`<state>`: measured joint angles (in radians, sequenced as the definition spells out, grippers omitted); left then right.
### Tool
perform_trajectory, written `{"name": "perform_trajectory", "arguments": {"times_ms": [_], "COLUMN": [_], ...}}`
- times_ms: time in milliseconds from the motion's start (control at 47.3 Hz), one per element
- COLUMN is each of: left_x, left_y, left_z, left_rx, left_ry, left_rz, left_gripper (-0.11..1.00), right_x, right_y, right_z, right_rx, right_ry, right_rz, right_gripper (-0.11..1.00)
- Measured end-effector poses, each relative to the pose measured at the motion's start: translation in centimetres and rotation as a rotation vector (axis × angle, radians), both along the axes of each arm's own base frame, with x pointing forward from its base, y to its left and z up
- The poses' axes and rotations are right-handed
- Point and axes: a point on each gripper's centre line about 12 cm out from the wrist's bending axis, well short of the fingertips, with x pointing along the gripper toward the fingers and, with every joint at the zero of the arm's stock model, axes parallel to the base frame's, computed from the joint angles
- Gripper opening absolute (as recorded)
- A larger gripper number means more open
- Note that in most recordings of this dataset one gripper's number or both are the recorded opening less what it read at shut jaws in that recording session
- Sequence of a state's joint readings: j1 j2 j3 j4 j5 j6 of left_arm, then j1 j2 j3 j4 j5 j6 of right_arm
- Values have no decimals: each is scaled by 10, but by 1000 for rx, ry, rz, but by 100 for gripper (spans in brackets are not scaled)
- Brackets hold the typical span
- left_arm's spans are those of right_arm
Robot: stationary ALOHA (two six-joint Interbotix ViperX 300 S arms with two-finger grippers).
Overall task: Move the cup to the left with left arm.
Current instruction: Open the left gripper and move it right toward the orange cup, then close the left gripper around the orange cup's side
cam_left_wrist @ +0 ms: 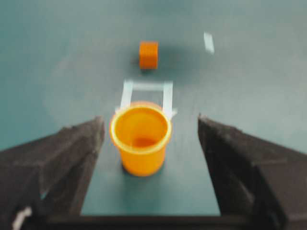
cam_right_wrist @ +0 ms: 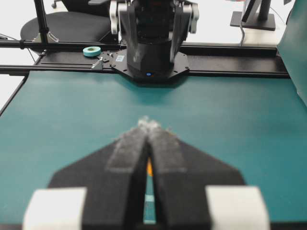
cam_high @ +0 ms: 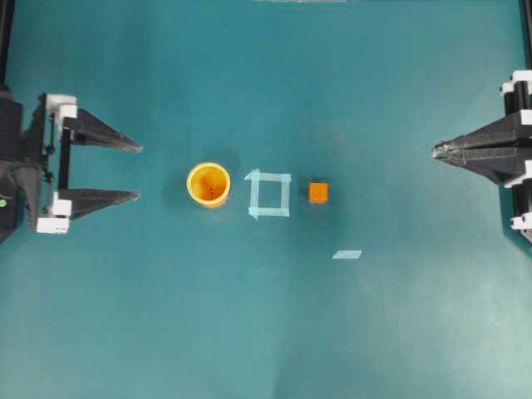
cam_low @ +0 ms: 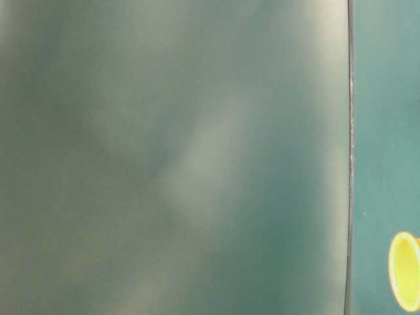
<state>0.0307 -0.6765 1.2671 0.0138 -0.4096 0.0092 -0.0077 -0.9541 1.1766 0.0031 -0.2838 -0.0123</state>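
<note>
The cup is small, round and orange-yellow with a lighter rim. It stands upright on the teal table, just left of a tape square. My left gripper is open at the left edge, its tips well short of the cup and touching nothing. In the left wrist view the cup stands free ahead of the spread fingers. The table-level view catches only the cup's rim at its lower right. My right gripper is shut at the far right, and its fingertips meet with nothing held.
A small orange cube sits right of the tape square, beyond the cup in the left wrist view. A loose tape strip lies lower right. A blurred grey-green surface fills most of the table-level view.
</note>
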Motion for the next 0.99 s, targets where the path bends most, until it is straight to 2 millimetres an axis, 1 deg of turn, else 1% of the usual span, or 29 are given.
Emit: {"name": "perform_trajectory", "arguments": {"times_ms": [169, 381, 571, 761, 994], "left_x": [6, 19, 31, 46, 61], "left_y": [3, 4, 5, 11, 15], "left_z": [-24, -50, -67, -81, -99], "left_rx": [47, 97, 94, 90, 82], "left_ry": [38, 101, 130, 157, 243], "left_rz": [0, -14, -15, 3, 11], "left_gripper": [74, 74, 74, 76, 77], "right_x": [0, 1, 1, 0, -1], "right_y": [0, 0, 0, 0, 0], "right_z": [1, 5, 7, 10, 17], "right_rx": [-2, -3, -8, -9, -9], "right_ry": [-2, -11, -12, -21, -41], "right_rz": [2, 0, 1, 1, 1], "right_gripper": [-1, -1, -1, -1, -1]}}
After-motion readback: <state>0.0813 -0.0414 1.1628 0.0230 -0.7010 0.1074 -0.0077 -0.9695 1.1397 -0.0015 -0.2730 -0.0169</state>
